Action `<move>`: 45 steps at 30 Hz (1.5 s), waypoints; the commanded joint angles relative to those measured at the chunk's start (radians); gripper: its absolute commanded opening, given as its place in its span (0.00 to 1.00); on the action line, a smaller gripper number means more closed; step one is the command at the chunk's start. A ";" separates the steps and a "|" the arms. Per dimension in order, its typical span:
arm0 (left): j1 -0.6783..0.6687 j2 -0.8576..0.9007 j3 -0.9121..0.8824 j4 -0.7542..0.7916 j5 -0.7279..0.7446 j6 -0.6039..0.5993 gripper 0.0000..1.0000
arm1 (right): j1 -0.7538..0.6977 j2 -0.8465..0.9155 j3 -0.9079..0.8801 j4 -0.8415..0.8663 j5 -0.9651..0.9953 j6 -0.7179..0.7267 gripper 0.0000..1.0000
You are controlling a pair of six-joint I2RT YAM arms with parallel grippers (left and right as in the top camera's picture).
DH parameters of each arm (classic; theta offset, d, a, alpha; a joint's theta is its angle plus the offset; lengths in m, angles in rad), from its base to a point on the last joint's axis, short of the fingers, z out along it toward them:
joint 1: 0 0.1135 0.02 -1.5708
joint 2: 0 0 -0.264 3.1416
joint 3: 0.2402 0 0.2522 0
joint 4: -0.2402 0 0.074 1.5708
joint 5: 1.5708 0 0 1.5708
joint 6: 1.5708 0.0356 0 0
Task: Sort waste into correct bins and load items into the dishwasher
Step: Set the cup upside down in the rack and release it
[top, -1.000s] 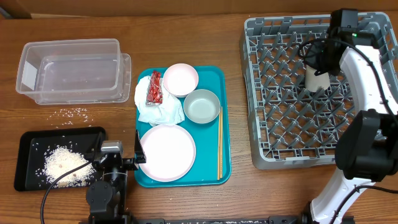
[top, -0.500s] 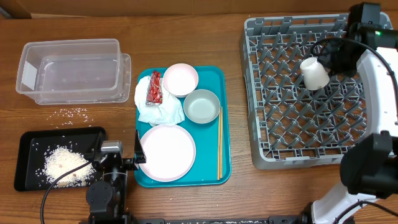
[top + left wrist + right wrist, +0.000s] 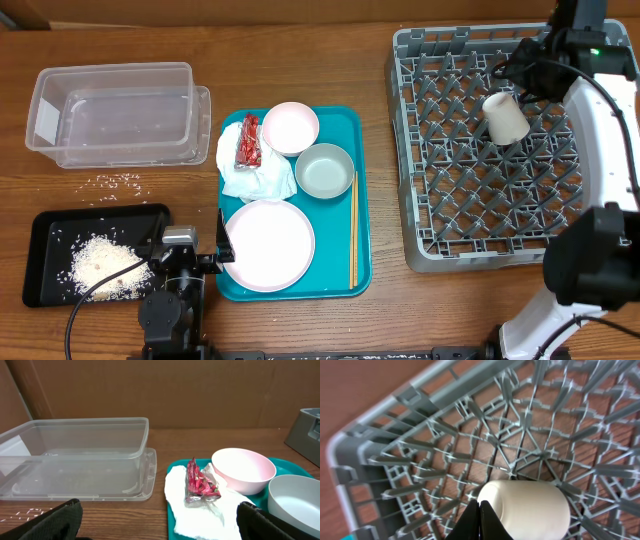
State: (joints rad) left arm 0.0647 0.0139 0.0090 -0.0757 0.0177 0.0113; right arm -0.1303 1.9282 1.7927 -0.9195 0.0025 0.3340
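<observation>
While the cup (image 3: 505, 117) lies tipped on far pegs of the dish rack (image 3: 420, 245), the right gripper (image 3: 480, 512) hovers close by, clenched on nothing. The left gripper (image 3: 160, 522) sits spread wide.

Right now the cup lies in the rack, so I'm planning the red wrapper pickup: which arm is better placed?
Probably left. The left gripper is open beside the teal tray, the red snack wrapper straight ahead in its wrist view. The right gripper is shut, above the cup in the dish rack.

grey-green bowl (image 3: 296, 504) cut by edge
</observation>
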 commanded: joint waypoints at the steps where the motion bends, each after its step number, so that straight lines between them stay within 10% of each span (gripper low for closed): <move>1: -0.008 -0.009 -0.004 -0.002 -0.002 0.019 1.00 | 0.000 0.067 -0.007 -0.004 -0.005 0.000 0.04; 45: -0.008 -0.009 -0.004 -0.002 -0.002 0.019 1.00 | -0.043 0.090 -0.004 -0.274 0.158 0.034 0.04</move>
State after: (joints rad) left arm 0.0647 0.0139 0.0090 -0.0757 0.0177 0.0113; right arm -0.1497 2.0148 1.7988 -1.1664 0.1081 0.3626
